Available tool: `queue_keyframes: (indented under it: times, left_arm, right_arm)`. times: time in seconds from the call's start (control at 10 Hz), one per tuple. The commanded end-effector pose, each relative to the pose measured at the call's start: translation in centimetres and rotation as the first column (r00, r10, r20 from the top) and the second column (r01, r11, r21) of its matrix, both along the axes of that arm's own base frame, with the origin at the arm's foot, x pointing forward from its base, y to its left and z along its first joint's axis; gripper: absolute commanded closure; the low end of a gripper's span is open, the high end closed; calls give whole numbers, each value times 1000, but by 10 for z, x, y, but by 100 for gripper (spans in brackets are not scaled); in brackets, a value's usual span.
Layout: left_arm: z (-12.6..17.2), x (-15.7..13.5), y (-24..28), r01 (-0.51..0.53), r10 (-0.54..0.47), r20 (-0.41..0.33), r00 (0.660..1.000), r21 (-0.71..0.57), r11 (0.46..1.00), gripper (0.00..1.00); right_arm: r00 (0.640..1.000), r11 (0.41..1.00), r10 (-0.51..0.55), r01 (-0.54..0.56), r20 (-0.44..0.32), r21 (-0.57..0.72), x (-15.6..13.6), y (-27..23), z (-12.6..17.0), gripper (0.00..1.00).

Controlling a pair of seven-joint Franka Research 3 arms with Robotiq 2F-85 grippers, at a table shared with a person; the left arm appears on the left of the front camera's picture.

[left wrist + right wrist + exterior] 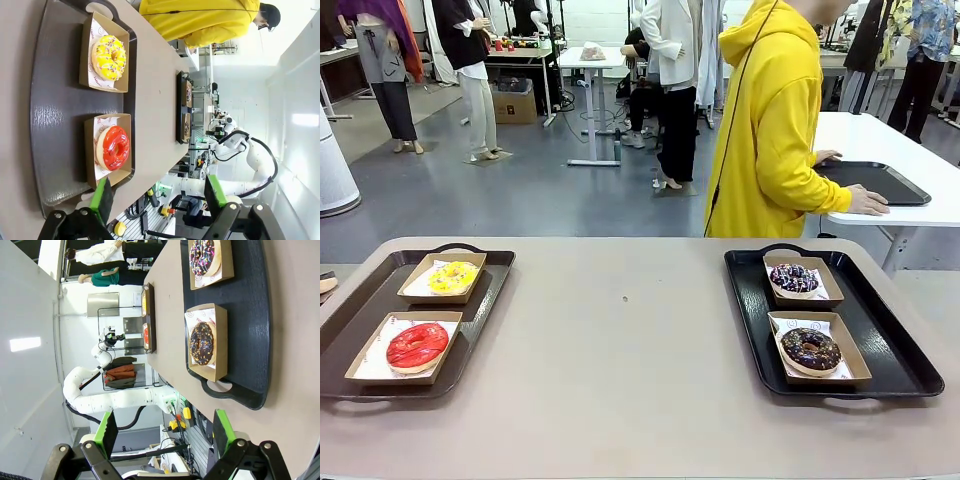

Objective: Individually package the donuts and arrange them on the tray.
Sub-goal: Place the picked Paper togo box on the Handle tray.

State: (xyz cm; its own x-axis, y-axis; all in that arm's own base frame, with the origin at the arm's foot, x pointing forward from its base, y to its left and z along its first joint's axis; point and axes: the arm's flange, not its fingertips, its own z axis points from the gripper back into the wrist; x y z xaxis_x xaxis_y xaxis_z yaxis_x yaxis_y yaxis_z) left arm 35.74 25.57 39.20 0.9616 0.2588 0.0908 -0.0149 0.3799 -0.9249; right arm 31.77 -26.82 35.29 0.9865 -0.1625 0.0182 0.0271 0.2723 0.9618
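In the front view a yellow-glazed donut (452,277) and a red-glazed donut (417,346) each lie in a paper-lined cardboard box on the left dark tray (350,325). Two chocolate sprinkled donuts (794,278) (810,349) lie boxed on the right black tray (895,355). My left gripper (157,195) is open and empty, held back from the red donut (115,147) and yellow donut (109,57). My right gripper (165,429) is open and empty too, short of the chocolate donuts (201,343) (202,257).
A person in a yellow hoodie (765,130) stands at the far edge, turned towards a white side table with another black tray (880,180) under their hands. The beige tabletop (620,350) between the two trays is bare. Other people stand farther back.
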Motion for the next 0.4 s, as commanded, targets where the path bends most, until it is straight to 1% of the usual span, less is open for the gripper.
queue_keyframes:
  times: [0.0,0.3]
  left_arm:
    - [1,0,1,-10,10,0,1000,3,1000,4]
    - [1,0,1,-10,10,0,1000,3,1000,4]
  right_arm:
    - [1000,1000,3,-3,-16,-4,-2,0,2,0]
    - [1000,1000,3,-3,-16,-4,-2,0,2,0]
